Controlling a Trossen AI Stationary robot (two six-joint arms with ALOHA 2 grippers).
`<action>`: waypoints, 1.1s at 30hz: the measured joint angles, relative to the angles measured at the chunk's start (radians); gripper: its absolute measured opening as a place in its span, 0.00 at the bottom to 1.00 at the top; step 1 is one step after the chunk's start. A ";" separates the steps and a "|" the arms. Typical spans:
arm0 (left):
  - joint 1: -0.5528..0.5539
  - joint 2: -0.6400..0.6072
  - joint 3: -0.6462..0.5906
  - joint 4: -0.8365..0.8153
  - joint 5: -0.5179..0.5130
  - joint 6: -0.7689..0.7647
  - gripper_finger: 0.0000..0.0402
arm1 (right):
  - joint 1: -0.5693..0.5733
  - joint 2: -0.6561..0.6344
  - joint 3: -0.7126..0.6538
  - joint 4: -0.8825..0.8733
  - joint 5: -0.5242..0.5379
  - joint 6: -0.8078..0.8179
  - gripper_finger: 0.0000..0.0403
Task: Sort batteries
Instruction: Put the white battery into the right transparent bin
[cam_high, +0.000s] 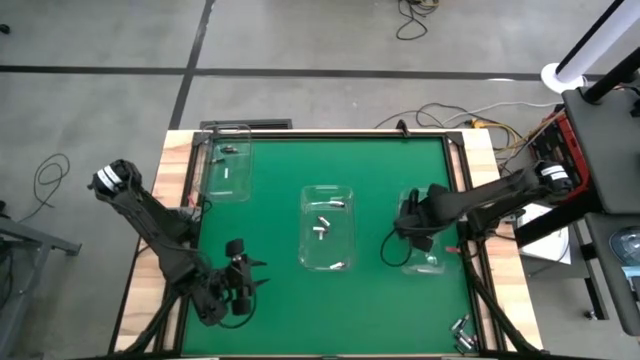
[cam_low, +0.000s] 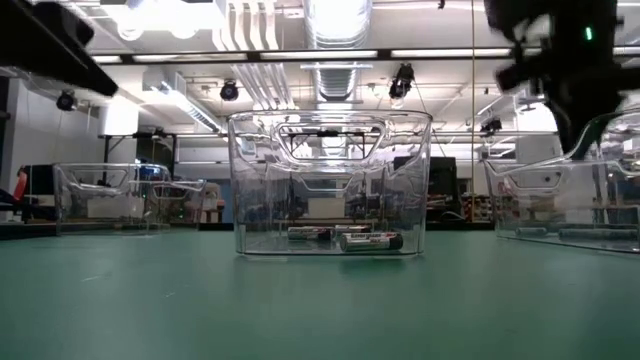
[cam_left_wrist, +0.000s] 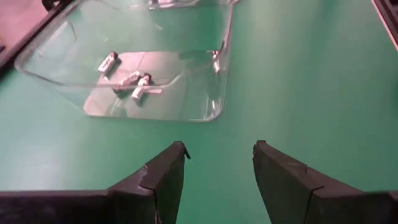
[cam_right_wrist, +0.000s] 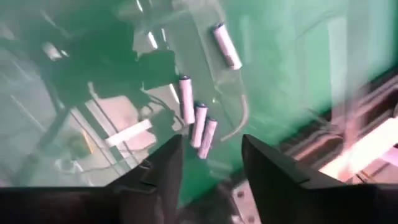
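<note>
Hanging over the clear bin at the desk's right side, the right claw has its fingers spread with nothing between them. Just ahead of the tips lie three batteries side by side on the bin floor, a fourth farther off. Their long axes run roughly along the direction the claw points, so the gap between the fingers already lies across them. I judge this arm much the nearer to that cluster, and a short drop forward would put the fingers astride one cell, though the three lie so close that a clean single pick looks awkward.

The left claw waits low at the desk's near left, also spread and empty, facing the middle bin, which holds more batteries.
</note>
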 joint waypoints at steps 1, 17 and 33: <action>0.000 0.000 -0.032 0.054 -0.009 -0.001 0.42 | 0.016 -0.006 0.045 -0.015 0.000 0.009 0.42; 0.019 0.264 -0.359 1.175 -0.492 0.302 0.42 | 0.567 0.120 0.468 0.484 0.046 0.488 0.48; 0.024 0.458 -0.276 1.205 -0.440 0.241 0.42 | 0.753 0.445 0.467 0.408 -0.522 1.241 0.50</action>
